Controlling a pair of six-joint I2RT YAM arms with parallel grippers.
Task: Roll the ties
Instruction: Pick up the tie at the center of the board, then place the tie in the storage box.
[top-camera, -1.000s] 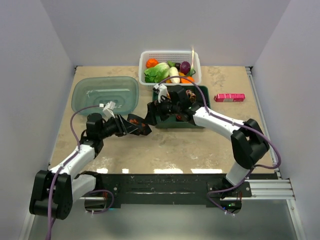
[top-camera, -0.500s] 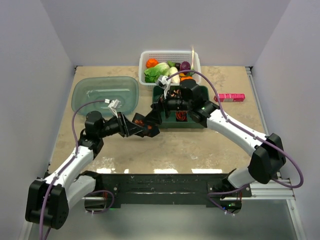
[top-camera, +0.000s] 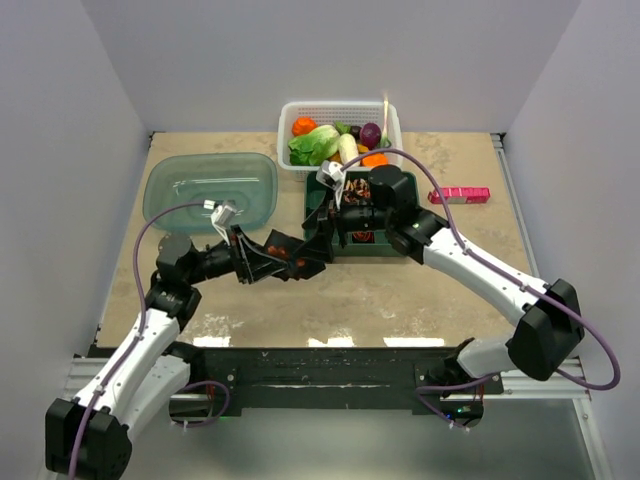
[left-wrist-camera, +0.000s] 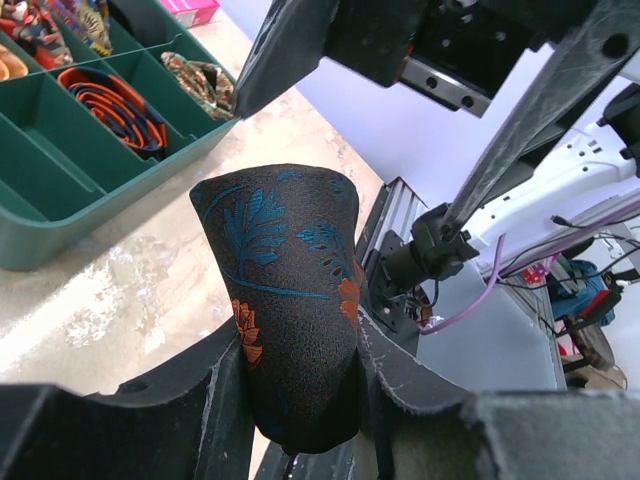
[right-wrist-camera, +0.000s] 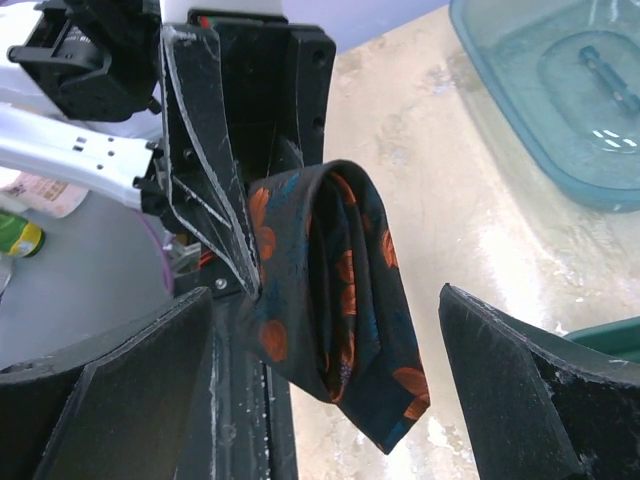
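Left hand (top-camera: 296, 262) has edged right toward green tray (left-wrist-camera: 70, 230), pinching rolled black tie (left-wrist-camera: 285, 300) above tabletop (top-camera: 400, 292). Right hand (right-wrist-camera: 325, 390) gapes wide around it, empty. Other rolled ties (left-wrist-camera: 112, 100) trayed; this one unstowed.

Counting one dark tie (left-wrist-camera: 290, 300), at least three rolled ties (left-wrist-camera: 110, 95), one green tray (left-wrist-camera: 60, 230), one basket (top-camera: 340, 104), one pink box (top-camera: 459, 195), one tub (top-camera: 210, 188).

A white basket (top-camera: 338, 104) of vegetables (top-camera: 318, 143) stands behind the green divided tray (left-wrist-camera: 40, 235). A pink box (top-camera: 459, 195) lies at right, a teal plastic tub (top-camera: 210, 188) at left.
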